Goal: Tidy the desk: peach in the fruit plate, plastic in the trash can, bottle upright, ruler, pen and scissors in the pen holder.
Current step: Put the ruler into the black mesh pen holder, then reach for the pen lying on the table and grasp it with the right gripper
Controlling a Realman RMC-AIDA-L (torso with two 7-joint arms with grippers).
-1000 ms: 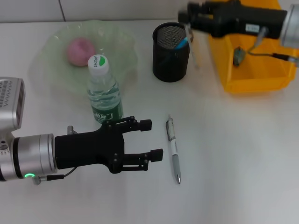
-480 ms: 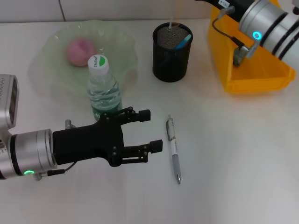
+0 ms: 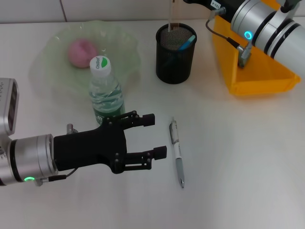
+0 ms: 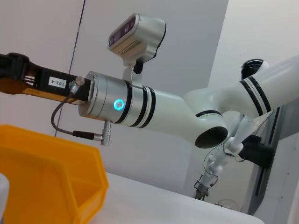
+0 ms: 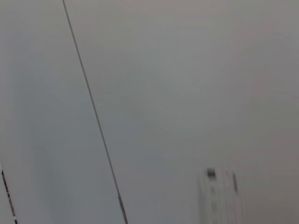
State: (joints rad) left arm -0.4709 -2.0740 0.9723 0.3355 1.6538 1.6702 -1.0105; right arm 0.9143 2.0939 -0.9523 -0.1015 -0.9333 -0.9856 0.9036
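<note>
My left gripper (image 3: 156, 135) is open and empty, low over the table just left of the silver pen (image 3: 177, 152), which lies flat. The water bottle (image 3: 106, 93) stands upright behind that gripper. The pink peach (image 3: 82, 52) lies in the green fruit plate (image 3: 121, 45). The black mesh pen holder (image 3: 175, 55) holds a blue-handled item (image 3: 187, 42). A thin clear ruler (image 3: 170, 14) stands upright with its lower end in the holder. My right arm (image 3: 267, 21) reaches over the back of the table above the holder; its gripper end runs off the top edge of the head view.
An orange bin (image 3: 252, 78) stands at the back right under my right arm. The left wrist view shows my right arm (image 4: 140, 105) and the bin's corner (image 4: 56, 177). The right wrist view shows a grey wall and a blurred clear strip at the lower right.
My right arm has swung back. The ruler has gone from tilted beside the holder to upright in it. My left gripper has hardly moved.
</note>
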